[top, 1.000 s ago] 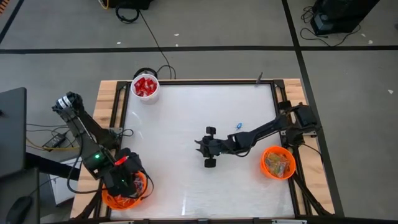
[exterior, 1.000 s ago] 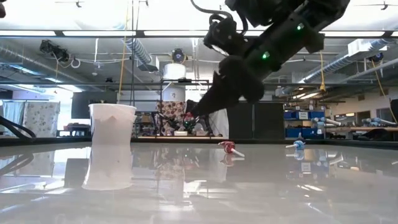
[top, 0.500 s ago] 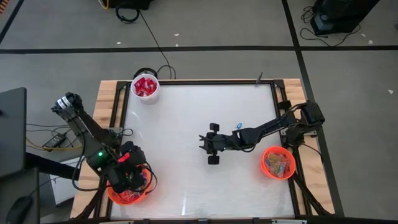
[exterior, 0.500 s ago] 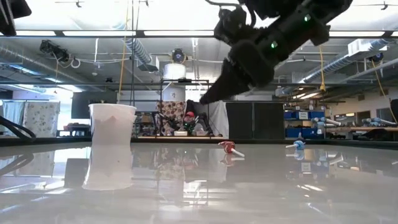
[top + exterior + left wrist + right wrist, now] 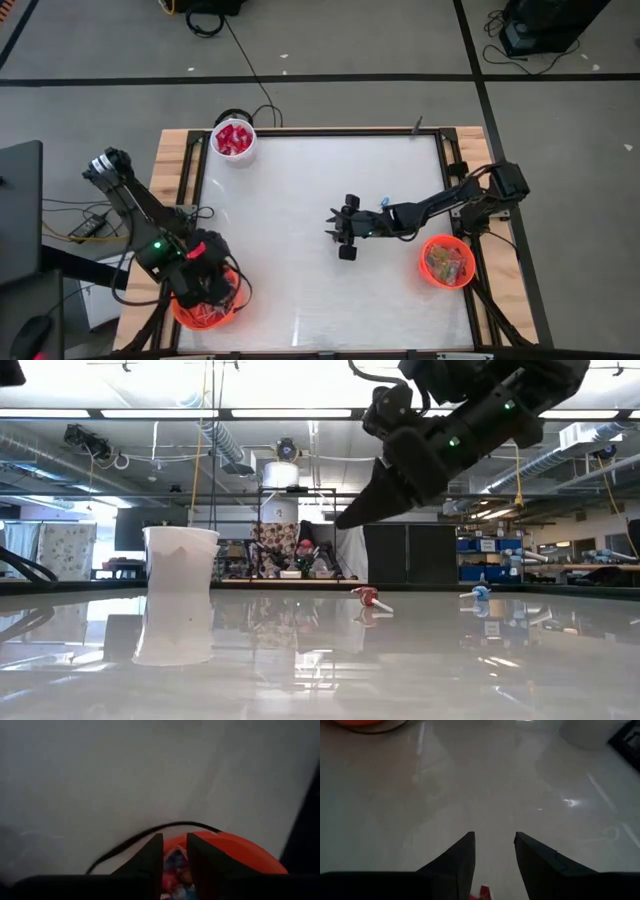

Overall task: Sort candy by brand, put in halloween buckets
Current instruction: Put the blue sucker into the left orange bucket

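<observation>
Candy: from above, red packets fill the white pail at the table's far left corner; the right gripper, fingers apart and empty, hangs mid-table near a blue lollipop. Low down, a red lollipop lies on the table. The left gripper, narrowly parted, holds nothing over an orange bucket.

white glossy table top sits in a light wooden frame with a black inner border. grey floor all around, crossed by black tape lines. a black cable snakes across the floor to the table's far edge, and there's dark gear in the far right corner. from table height the room behind is a workshop: ceiling strip lights, ducting, a dark cabinet, shelving with blue bins.
</observation>
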